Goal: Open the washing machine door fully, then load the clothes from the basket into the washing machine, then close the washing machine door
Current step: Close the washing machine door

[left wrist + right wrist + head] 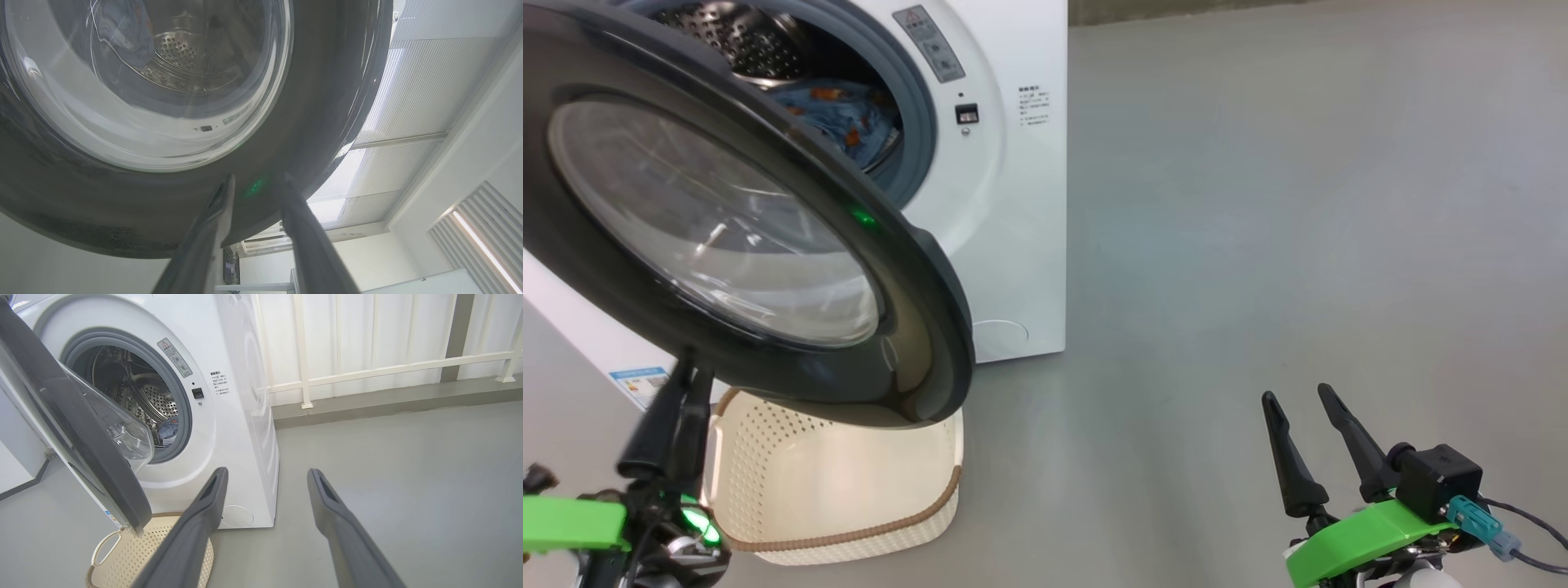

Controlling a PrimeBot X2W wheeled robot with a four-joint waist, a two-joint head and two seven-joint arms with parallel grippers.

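Observation:
The washing machine [1013, 204] stands at the upper left with its round black door [915, 327] swung partway out over the basket [866, 535]. The blue printed clothes [841, 114] lie inside the steel drum, also seen as clothes [167, 430]. The cream basket shows nothing inside. My left gripper [693, 367] points up just under the door's lower rim. In the left wrist view, the left gripper [257, 179] has its fingers a little apart, tips close to the door [327, 102], nothing between them. My right gripper [1298, 394] is open and empty over the floor at the right.
Grey floor stretches to the right of the machine. A white railing [367, 371] and a low kerb run behind it. The door [81, 428] overhangs the basket [135, 555], whose handle shows just below the door's edge. A blue label [641, 384] is on the machine's lower front.

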